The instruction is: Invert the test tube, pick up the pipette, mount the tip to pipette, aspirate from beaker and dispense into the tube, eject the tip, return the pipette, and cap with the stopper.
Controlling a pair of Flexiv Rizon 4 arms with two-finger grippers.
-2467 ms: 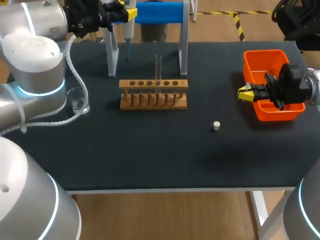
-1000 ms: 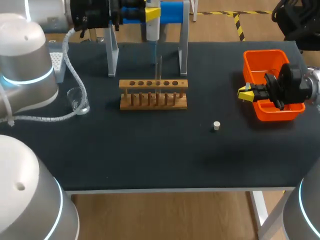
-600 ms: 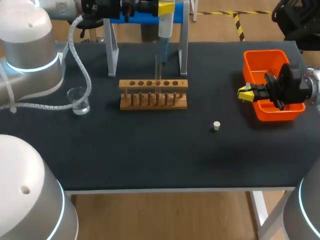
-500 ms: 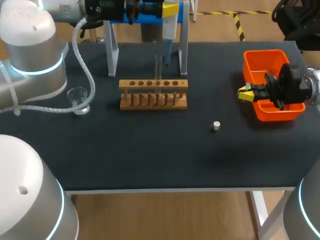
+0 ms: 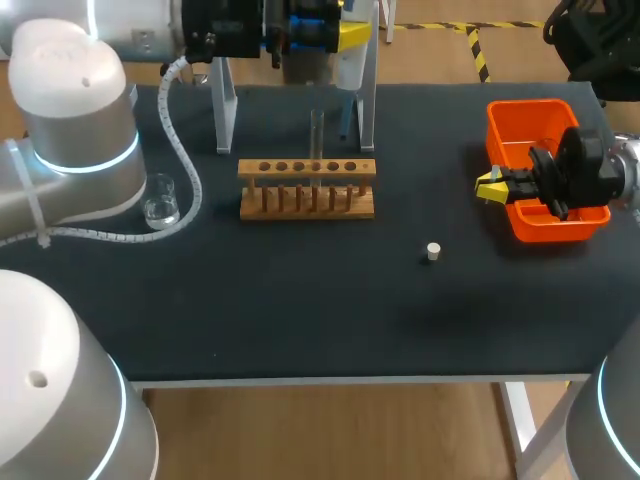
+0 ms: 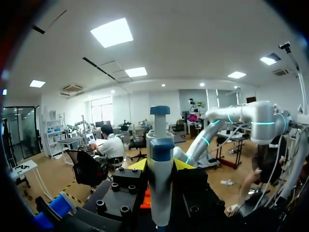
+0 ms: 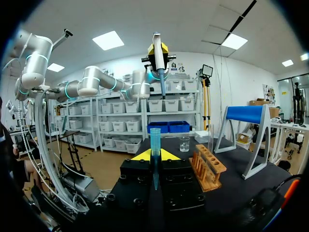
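Rightward across the back of the desk (image 5: pixel 300 310) go the left jaws, clamped on the pipette (image 6: pixel 160 174), the test tube (image 5: pixel 317 130) in its rack (image 5: pixel 306 196) now near, below them. Right jaws stay clamped on a blue tip (image 7: pixel 155 145) beside the orange bin (image 5: pixel 520 106); the stopper (image 5: pixel 433 251) lies well apart.
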